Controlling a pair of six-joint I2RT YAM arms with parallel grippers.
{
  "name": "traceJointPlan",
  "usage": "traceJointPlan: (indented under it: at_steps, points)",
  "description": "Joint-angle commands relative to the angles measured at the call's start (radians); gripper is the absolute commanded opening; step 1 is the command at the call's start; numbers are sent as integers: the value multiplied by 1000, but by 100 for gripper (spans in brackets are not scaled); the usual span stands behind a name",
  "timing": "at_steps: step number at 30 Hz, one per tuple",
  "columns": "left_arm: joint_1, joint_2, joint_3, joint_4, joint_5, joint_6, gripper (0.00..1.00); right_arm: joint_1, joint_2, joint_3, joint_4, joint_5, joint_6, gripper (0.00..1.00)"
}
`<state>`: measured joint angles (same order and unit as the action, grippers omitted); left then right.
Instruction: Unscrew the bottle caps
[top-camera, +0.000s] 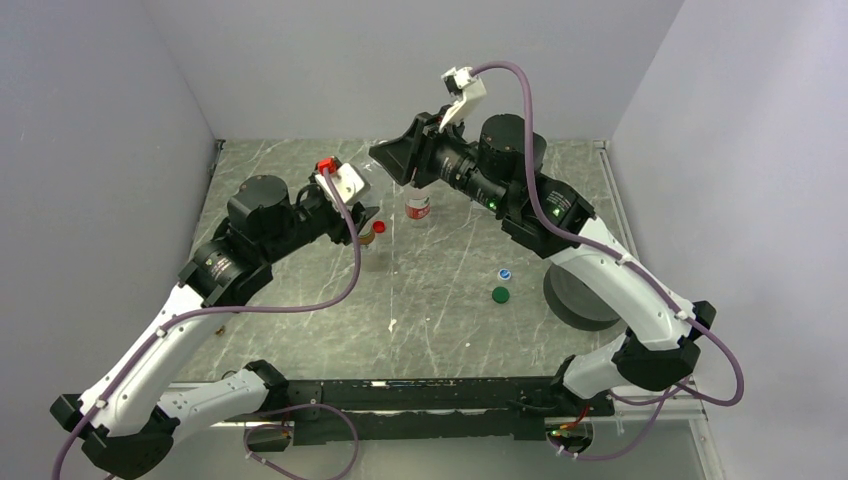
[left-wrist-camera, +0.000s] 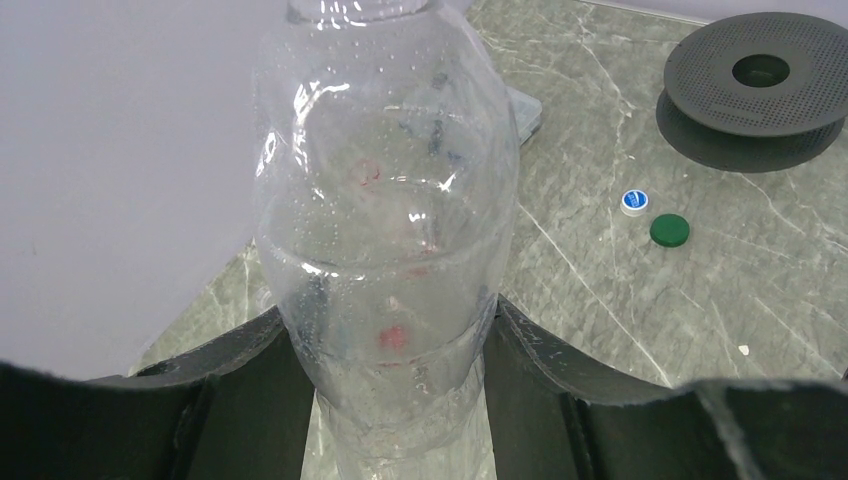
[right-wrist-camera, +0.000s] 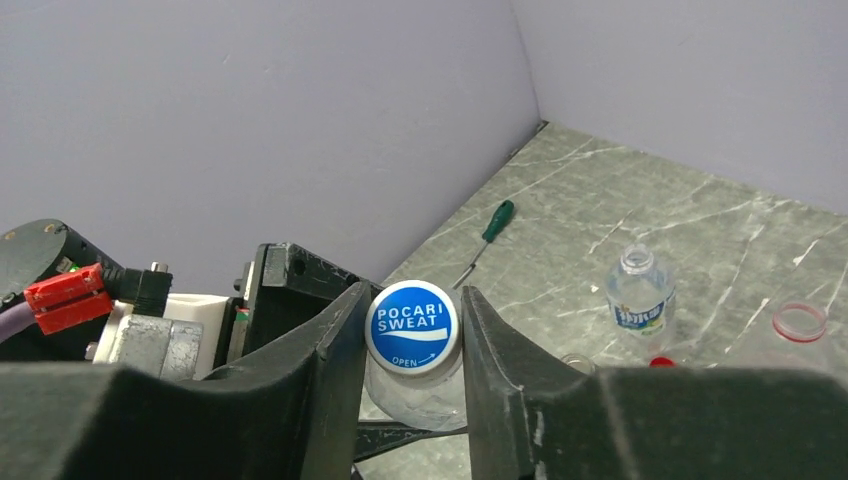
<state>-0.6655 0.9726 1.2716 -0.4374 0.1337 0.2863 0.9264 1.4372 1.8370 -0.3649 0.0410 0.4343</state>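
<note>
My left gripper (left-wrist-camera: 390, 318) is shut on the lower body of a tall clear bottle (left-wrist-camera: 385, 200) and holds it off the table. My right gripper (right-wrist-camera: 413, 300) is shut on that bottle's white-and-blue cap (right-wrist-camera: 412, 327), one finger on each side. In the top view the left gripper (top-camera: 366, 215) and right gripper (top-camera: 397, 172) meet above the table's middle back. A white-and-blue cap (top-camera: 504, 273) and a dark green cap (top-camera: 500, 294) lie loose on the table. A red cap (top-camera: 379, 227) lies by the uncapped bottles.
An open blue-white label bottle (right-wrist-camera: 640, 298), a red-label bottle (top-camera: 418, 207) and an amber bottle (top-camera: 367, 238) stand under the grippers. A black perforated disc (top-camera: 583, 297) lies at the right. A green-handled screwdriver (right-wrist-camera: 490, 228) lies by the left wall.
</note>
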Motion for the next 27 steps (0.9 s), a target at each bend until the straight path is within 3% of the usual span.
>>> traceJointPlan:
  at_steps: [1, 9, 13, 20, 24, 27]
  points:
    - [-3, -8, 0, 46, 1, -10, 17, 3, -7, 0, 31, -2, -2, 32]
    - [-3, -20, 1, 28, 115, -41, 16, -1, -31, 9, 49, -74, -74, 9]
    - [-3, -27, 22, -5, 315, -84, 15, -23, -67, -7, 81, -237, -134, 8]
    - [-3, -27, 55, -45, 613, -148, 16, -110, -150, -111, 208, -667, -153, 6]
    - [-3, -22, 67, -66, 690, -159, 16, -140, -162, -131, 249, -855, -136, 5]
    - [-3, -21, 66, -69, 691, -158, 15, -144, -164, -136, 246, -878, -140, 4]
